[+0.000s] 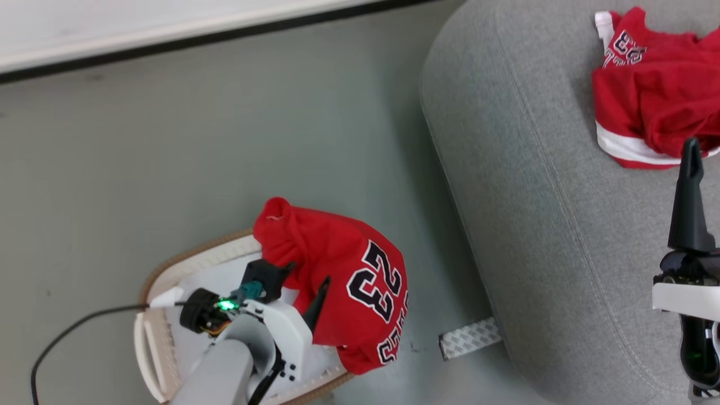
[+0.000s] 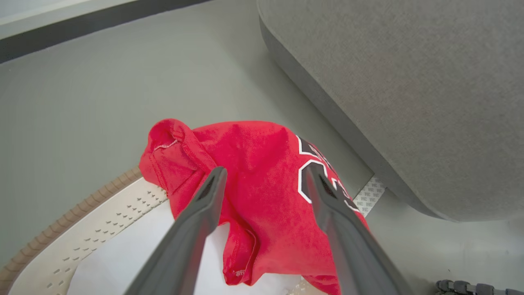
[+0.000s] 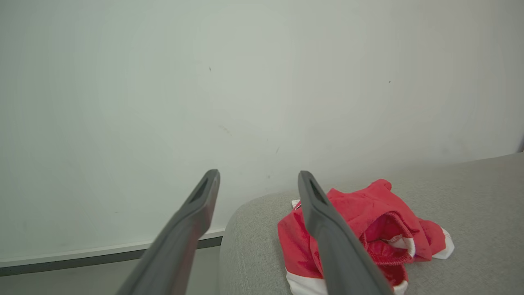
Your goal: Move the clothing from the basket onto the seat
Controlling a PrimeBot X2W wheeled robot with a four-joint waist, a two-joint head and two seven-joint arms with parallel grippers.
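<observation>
The red jersey with the big 23 hangs over the rim of the basket, on the side next to the seat. Part of it lies inside the basket and part hangs down the outside. The left jaws are right over it, spread wide, with nothing pinched. Their two dark fingers point at the jersey, and the red cloth shows in the gap between them. I cannot tell if the tips touch the cloth. The other red garment, with white trim, lies crumpled on the seat, well apart from the basket. The right jaws hang over the seat near that garment, spread wide too, holding nothing. The basket stands on the floor, near the seat's rounded corner.
</observation>
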